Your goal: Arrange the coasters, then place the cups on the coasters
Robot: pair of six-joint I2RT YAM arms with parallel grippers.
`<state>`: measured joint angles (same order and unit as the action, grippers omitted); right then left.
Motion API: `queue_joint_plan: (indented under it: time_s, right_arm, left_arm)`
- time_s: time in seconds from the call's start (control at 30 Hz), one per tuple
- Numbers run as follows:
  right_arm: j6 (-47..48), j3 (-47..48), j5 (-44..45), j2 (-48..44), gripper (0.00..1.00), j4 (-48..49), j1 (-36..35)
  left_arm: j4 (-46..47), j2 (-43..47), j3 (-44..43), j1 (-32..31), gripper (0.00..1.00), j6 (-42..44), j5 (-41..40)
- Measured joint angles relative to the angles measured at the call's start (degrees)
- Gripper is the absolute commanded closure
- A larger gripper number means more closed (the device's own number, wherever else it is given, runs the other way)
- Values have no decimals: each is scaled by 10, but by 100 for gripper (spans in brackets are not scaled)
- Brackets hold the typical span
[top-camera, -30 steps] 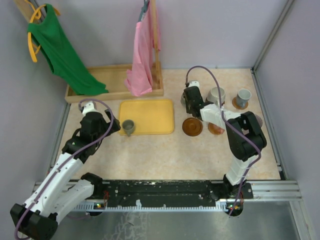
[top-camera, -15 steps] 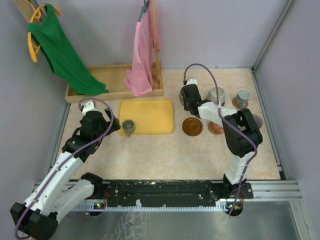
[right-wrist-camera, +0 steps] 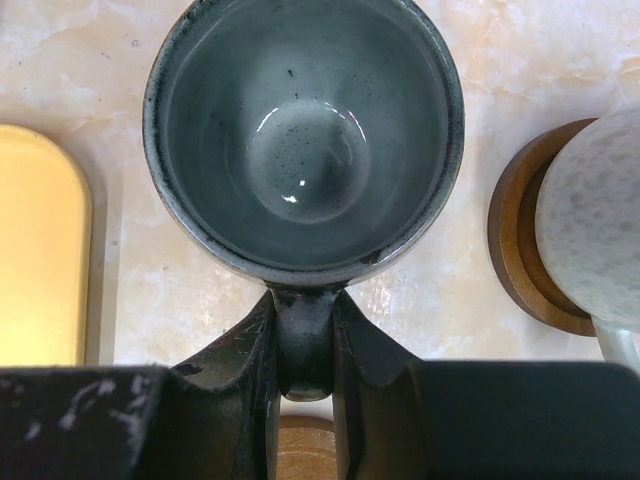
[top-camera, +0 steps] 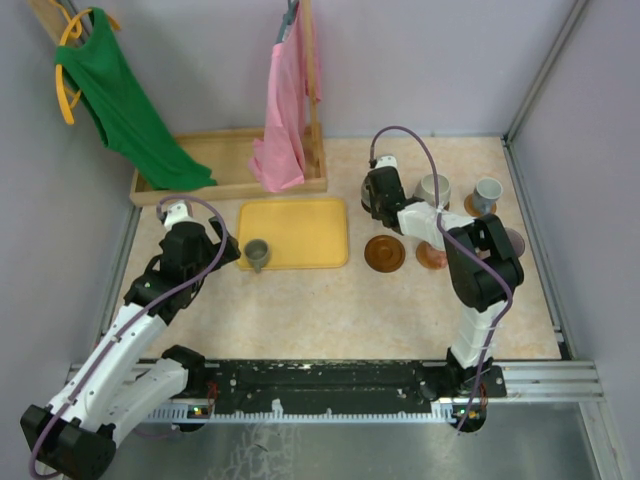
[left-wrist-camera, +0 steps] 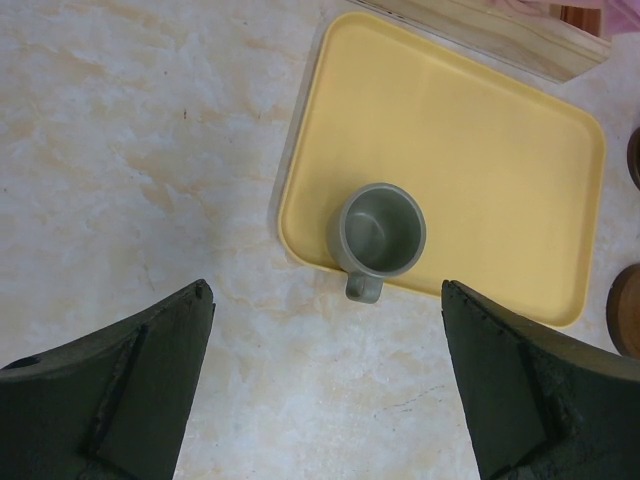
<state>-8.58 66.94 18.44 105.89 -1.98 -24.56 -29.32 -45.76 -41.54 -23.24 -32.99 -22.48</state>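
My right gripper (right-wrist-camera: 303, 325) is shut on the handle of a dark grey-green cup (right-wrist-camera: 303, 135), which is upright over bare tabletop between the yellow tray (right-wrist-camera: 40, 250) and a coaster (right-wrist-camera: 515, 250) bearing a cream cup (right-wrist-camera: 595, 220). From above, that gripper (top-camera: 383, 195) hides the dark cup. An empty brown coaster (top-camera: 384, 253) lies just nearer, and another coaster (top-camera: 432, 258) sits partly under the arm. A pale cup (top-camera: 487, 192) stands on a coaster at the far right. My left gripper (left-wrist-camera: 327, 295) is open just short of a grey-green cup (left-wrist-camera: 378, 230) on the tray's near edge.
A wooden box (top-camera: 230, 165) at the back holds a rack with a green garment (top-camera: 125, 105) and a pink one (top-camera: 285, 110). The yellow tray (top-camera: 300, 225) lies in the middle. Metal frame rails bound the table on the left and right.
My right gripper has shifted slightly back and left with the dark cup in its grip. The left arm has not moved.
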Motion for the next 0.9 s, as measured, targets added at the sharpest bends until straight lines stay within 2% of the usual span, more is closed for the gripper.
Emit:
queue_joint_plan:
  time_s: [0.9]
  right_arm:
    - [-17, -1, -13, 0, 100, 1, 0]
  left_arm:
    - [5, -9, 0, 0, 0, 0, 0]
